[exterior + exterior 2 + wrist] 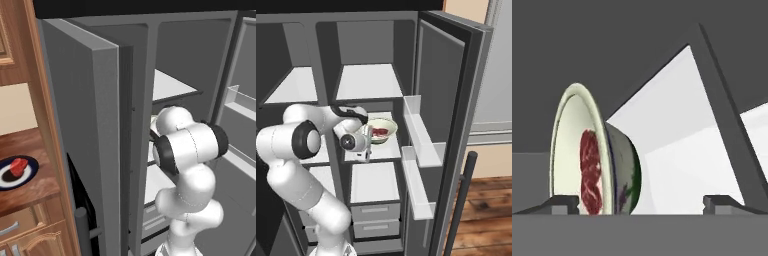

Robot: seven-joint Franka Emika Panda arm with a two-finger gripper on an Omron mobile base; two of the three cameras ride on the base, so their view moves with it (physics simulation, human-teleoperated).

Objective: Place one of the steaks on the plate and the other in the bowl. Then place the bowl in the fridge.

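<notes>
One raw red steak [590,172] lies in the pale cream-green bowl [619,170], between the gripper [639,202] fingertips, nearer one [562,202]. Fingers spread wide, touching nothing; bowl rests on the grey fridge's [446,90] white shelf [387,148].

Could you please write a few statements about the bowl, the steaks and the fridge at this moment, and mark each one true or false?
1. One steak lies on the plate on the wooden counter. True.
2. The bowl is empty. False: it holds the other steak.
3. The bowl is inside the fridge, above a white shelf. True.
4. The fridge doors are closed. False: they stand open, showing the shelves.
5. The pincer is clamped shut on the bowl's rim. False: in the hand view its fingertips stand wide apart, with the bowl toward one side.
</notes>
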